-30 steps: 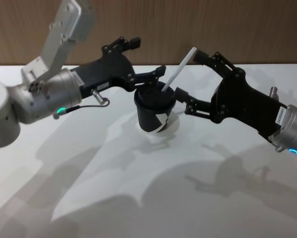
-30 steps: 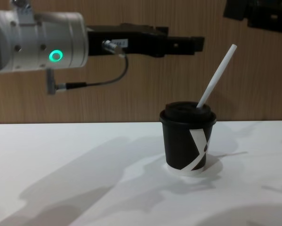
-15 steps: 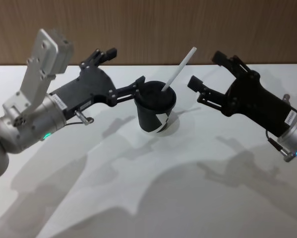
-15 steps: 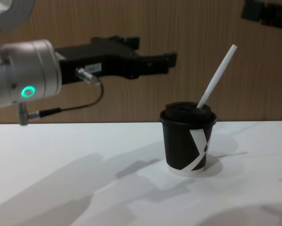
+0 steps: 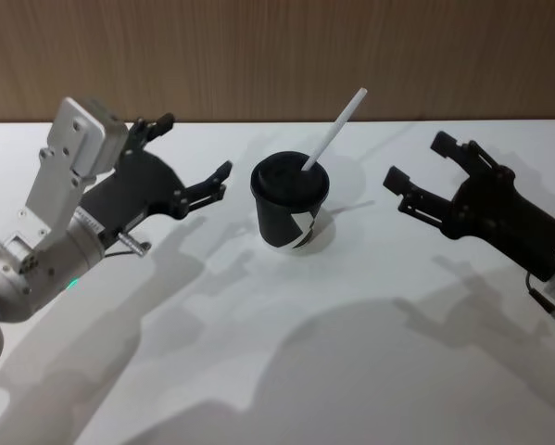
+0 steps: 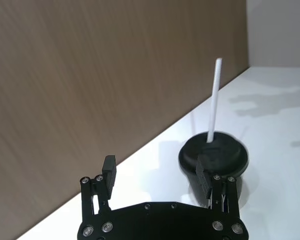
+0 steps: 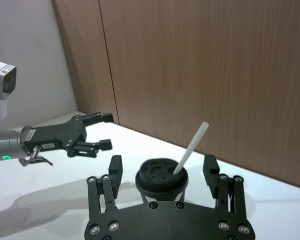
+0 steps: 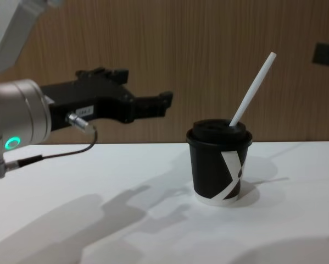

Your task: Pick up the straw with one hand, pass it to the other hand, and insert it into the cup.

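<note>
The black cup (image 5: 289,211) with a domed lid stands on the white table, and the white straw (image 5: 334,130) sticks out of its lid, leaning back and to the right. From the side, the cup (image 8: 219,168) shows its white stripe and the straw (image 8: 253,91) rises well above it. My left gripper (image 5: 195,148) hovers open and holds nothing, a short way left of the cup. At about the same distance to the right, my right gripper (image 5: 416,159) is open with nothing in it. In the right wrist view the cup (image 7: 162,182) sits beyond the gripper's spread fingers (image 7: 114,166).
The white table (image 5: 286,352) stretches wide in front of the cup, crossed by arm shadows. A brown wood-panel wall (image 5: 258,56) closes off the back edge of the table.
Both grippers have drawn back from the cup, the left one leftward and lower, the right one rightward. The straw and cup have stayed in place.
</note>
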